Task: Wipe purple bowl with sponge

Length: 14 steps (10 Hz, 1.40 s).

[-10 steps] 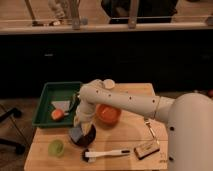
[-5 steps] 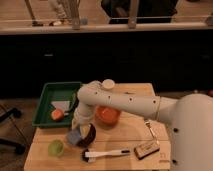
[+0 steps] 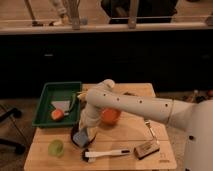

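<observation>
— Where is the tool?

— The tool (image 3: 83, 131) hangs at the end of the white arm (image 3: 125, 102), low over the tabletop (image 3: 125, 141), just down and to the left of the orange bowl (image 3: 111, 116). The arm's bend passes right above the orange bowl and hides part of its rim.

— And the purple bowl?

— The purple bowl (image 3: 85, 145) stands on the tabletop just left of and nearer than the orange bowl, right under the tool. Only its dark edge shows round the wrist.

— Is the sponge there too?

— Yes. The sponge (image 3: 80, 137), a blue-grey patch, sits at the tip of the tool, within the outline of the purple bowl, on the side away from the orange bowl. It looks to be against the bowl's inside.

— Is the tool clamped on it?

— I cannot tell. The wrist covers that spot, so neither how far the tool is open nor whether it grips the sponge can be made out.

— What else lies about?

— Left of the orange bowl, a green tray (image 3: 44, 106) with a small orange thing and a pale thing inside. Farther left and nearer, a light-green cup (image 3: 55, 147). Nearer than the orange bowl, the brush (image 3: 106, 153) lies flat, black head to the left, white handle to the right. To the right and nearer lies a brown-and-white block (image 3: 146, 148).
</observation>
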Tool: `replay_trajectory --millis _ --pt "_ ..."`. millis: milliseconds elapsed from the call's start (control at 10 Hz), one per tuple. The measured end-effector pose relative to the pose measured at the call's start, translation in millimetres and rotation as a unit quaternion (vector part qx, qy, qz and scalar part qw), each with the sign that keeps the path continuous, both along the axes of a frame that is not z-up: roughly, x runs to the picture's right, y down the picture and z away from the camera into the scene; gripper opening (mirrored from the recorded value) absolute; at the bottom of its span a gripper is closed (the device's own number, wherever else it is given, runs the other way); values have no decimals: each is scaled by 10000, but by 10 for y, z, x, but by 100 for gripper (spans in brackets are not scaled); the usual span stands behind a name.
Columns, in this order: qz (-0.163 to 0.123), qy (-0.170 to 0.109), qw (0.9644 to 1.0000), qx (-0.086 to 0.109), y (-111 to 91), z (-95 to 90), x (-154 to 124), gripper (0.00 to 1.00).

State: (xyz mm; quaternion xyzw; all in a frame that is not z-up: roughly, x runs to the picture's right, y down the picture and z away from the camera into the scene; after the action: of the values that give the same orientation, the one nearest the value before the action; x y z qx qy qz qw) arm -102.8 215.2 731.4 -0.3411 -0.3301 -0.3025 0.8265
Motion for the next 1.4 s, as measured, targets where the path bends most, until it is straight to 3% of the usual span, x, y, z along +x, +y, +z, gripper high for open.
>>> replay_trajectory --millis 300,700,1100,1400 --pt "54 -49 9999 77 -110 98 -68 5" --pt "5 -354 9994 44 -116 163 -252 5" --pt "-232 -651 9976 -32 51 22 -345 5" --pt "-358 -559 9978 41 93 -1 -279 5"
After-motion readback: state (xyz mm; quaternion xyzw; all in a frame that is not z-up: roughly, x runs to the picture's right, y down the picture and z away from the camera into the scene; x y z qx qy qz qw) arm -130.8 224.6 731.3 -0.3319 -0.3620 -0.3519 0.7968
